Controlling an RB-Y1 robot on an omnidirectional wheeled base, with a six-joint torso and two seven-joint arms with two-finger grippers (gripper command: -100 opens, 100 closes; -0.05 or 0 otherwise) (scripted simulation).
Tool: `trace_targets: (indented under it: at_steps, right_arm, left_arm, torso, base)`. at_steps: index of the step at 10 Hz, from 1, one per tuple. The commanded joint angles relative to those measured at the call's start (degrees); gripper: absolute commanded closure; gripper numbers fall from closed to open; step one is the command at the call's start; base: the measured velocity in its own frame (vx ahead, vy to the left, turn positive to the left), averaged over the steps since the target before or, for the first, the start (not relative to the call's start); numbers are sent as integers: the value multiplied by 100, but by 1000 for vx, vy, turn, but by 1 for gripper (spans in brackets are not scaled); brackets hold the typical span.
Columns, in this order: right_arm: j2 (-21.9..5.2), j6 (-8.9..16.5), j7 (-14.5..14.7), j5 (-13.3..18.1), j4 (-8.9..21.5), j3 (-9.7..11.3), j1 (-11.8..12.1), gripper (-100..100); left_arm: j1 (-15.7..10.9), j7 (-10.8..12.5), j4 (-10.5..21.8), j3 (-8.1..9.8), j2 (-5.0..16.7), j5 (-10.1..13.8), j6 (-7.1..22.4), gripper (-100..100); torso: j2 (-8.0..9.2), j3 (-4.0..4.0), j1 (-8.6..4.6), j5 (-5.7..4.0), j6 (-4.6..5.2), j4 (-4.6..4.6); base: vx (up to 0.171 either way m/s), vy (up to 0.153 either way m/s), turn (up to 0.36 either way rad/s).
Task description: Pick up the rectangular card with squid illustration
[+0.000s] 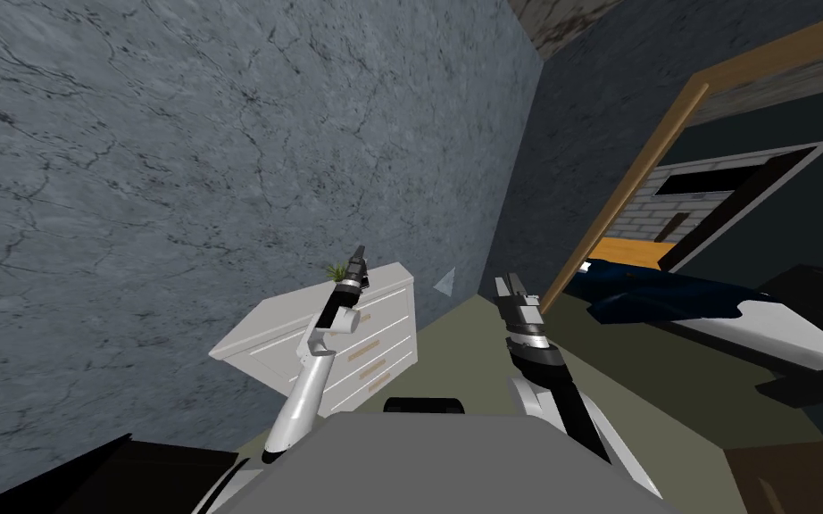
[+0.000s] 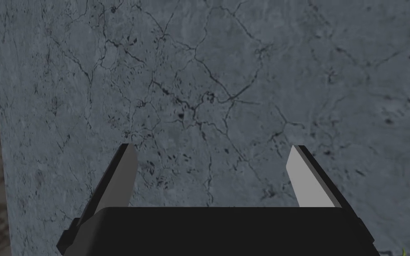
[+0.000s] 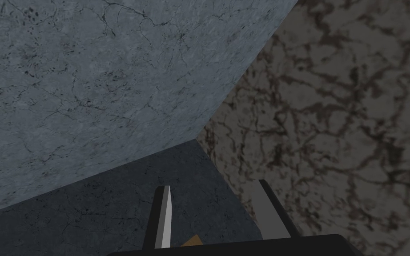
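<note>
One white dresser [image 1: 262, 339] carries one small green plant [image 1: 335, 269]. There is one bed [image 1: 669, 299]. Two arms show, with one left end effector [image 1: 358, 254] and one right end effector [image 1: 510, 286].

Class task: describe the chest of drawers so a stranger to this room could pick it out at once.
Find the large cracked blue-grey wall. At its foot, on the olive floor, stands a white chest of drawers. Unlike the dark blue bed further right, it is white with tan handles and has a small green plant on top.
</note>
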Motion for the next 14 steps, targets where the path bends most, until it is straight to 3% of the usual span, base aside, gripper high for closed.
trace_targets:
  at_steps: [1, 4, 5, 6, 8, 9, 11, 12, 13, 14]
  right_arm:
    - [0, 0, 0, 0, 0, 0, 0, 0]
    - [0, 0, 0, 0, 0, 0, 0, 0]
    - [0, 0, 0, 0, 0, 0, 0, 0]
    - [0, 0, 0, 0, 0, 0, 0, 0]
    - [0, 0, 0, 0, 0, 0, 0, 0]
    - [0, 0, 0, 0, 0, 0, 0, 0]
    - [0, 0, 0, 0, 0, 0, 0, 0]
    - [0, 0, 0, 0, 0, 0, 0, 0]
    - [0, 0, 0, 0, 0, 0, 1, 0]
    - [0, 0, 0, 0, 0, 0, 0, 0]
  left_arm:
    - [-286, -78, 221, 54, 38, 5, 286, -100]
    - [-792, -153, 449, 107, 60, 3, 831, -100]
    - [-924, -153, 449, 107, 60, 3, 857, -100]
    - [-1147, -224, 687, 161, 76, -3, 1090, -100]
    - [-1372, -224, 687, 161, 76, -3, 1279, -100]
    - [-1577, -288, 934, 217, 85, -14, 1520, -100]
    - [-1818, -288, 934, 217, 85, -14, 1706, -100]
    - [-2051, -345, 1191, 274, 88, -29, 1955, -100]
    - [-2233, -345, 1191, 274, 88, -29, 2096, -100]
    - [-2257, -345, 1191, 274, 88, -29, 2138, -100]
  torso:
    - [0, 0, 0, 0, 0, 0]
    - [0, 0, -11, -2, -2, 0]
    - [1, 0, -10, -2, 0, 0]
    - [0, 0, -2, -1, 1, 0]
    - [0, 0, -8, -2, 0, 0]
    - [-1, -1, -1, 0, 0, -1]
    - [0, 0, -9, -2, 0, 0]
    - [-1, -1, -1, 0, 0, -1]
    - [-1, -1, -4, 0, -3, -1]
    - [0, 0, -7, -1, -1, 0]
  base:
    - [-9, -47, 118]
    - [-10, -60, 65]
    - [-8, -29, -5]
    - [-9, -48, 115]
    - [-4, -42, 30]
    - [-11, -49, 143]
    - [-5, -42, 25]
    - [-6, -44, 132]
    - [-8, -57, 80]
    - [-2, -27, -11]
